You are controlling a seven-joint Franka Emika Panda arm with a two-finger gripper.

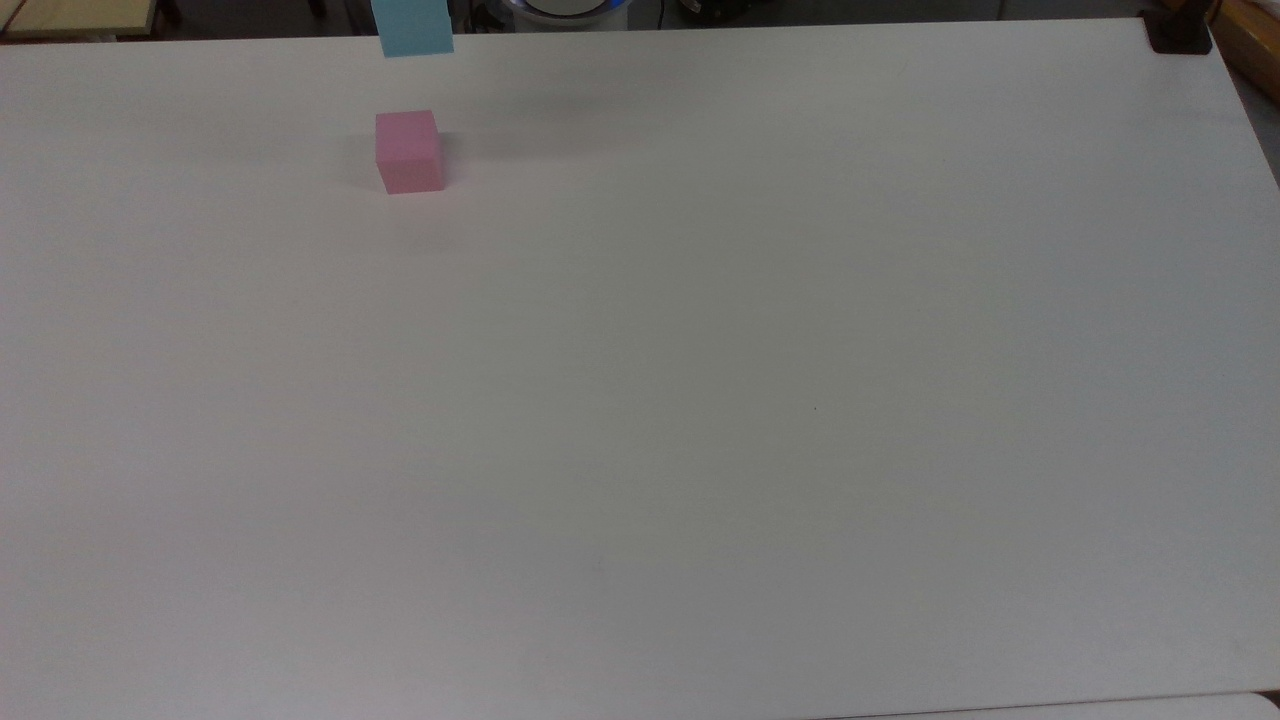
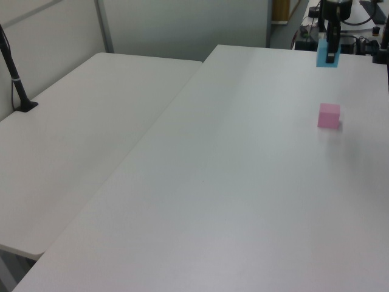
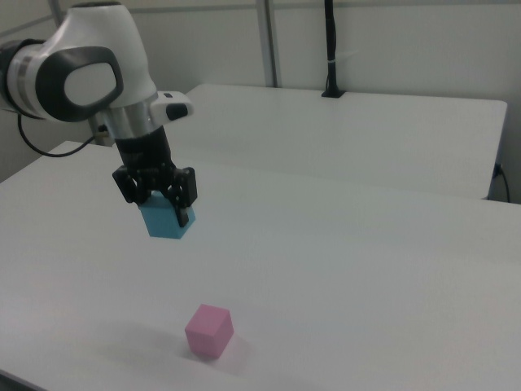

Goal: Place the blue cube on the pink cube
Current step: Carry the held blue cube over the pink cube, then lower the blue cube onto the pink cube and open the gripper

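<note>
One blue cube (image 3: 168,221) aloft (gripper-clamped (image 3: 160,204)).

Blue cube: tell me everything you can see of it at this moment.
The blue cube is a plain, matte light-blue block with no marks. It hangs in the air, clamped between the fingers of the gripper, slightly tilted, clear of the table. It touches nothing but the fingers. In the right view the pink cube sits on the table below it, apart.
</note>
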